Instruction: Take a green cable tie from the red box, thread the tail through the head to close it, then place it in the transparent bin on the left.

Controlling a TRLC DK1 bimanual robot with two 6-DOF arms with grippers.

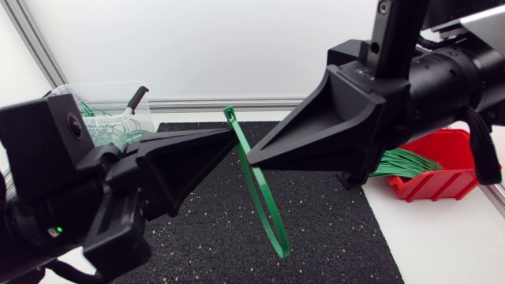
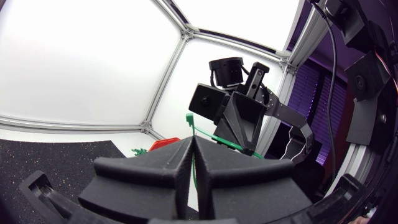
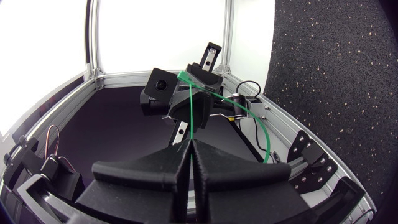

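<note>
Left hand (image 1: 235,142), matte black wedges, pinched shut on green cable tie (image 1: 264,201); right hand (image 1: 251,158) clamped on it likewise. Slim glossy strap, looped, aloft over speckled black mat (image 1: 331,229). Threading step, seemingly; fine tail-to-head alignment called for next. Red box (image 1: 442,181) right of mat, transparent bin (image 1: 87,88) at mat's far-left corner.

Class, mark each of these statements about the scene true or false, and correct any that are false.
1. The left matte black gripper and the right matte black gripper both grip one green plastic cable tie. True.
2. The red plastic box is empty. False: it holds loose green ties.
3. The transparent plastic bin has other green ties inside. True.
4. The held tie rests on the speckled black mat. False: it hangs above it.
</note>
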